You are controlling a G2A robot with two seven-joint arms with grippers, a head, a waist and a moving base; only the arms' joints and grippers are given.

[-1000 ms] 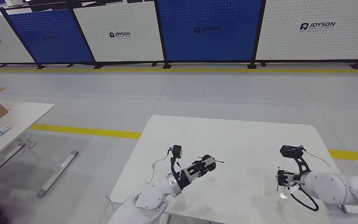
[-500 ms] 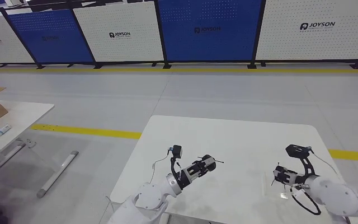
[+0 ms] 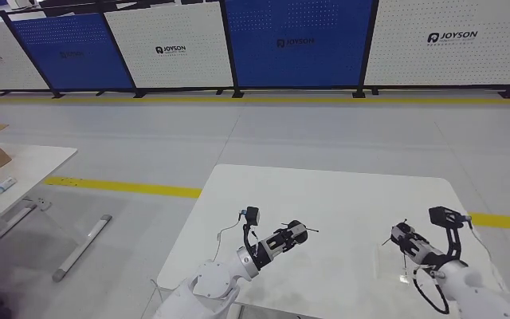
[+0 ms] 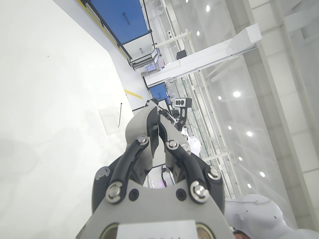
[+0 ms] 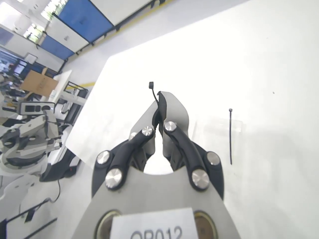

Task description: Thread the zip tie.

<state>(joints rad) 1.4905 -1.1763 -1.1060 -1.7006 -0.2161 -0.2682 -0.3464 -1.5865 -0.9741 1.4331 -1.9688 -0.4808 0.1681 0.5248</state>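
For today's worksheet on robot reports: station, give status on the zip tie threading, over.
Right gripper shut on zip tie, head end sticking out. Left gripper shut on another. Third zip tie flat on table, apart from both. Nothing blocking.

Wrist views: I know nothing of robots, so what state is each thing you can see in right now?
left end effector: shut on another zip tie.
right end effector: shut on the held zip tie.
held zip tie: pinched, head poking out past the fingertips, not threaded.
loose zip tie: lying straight on the table, untouched, not threaded.
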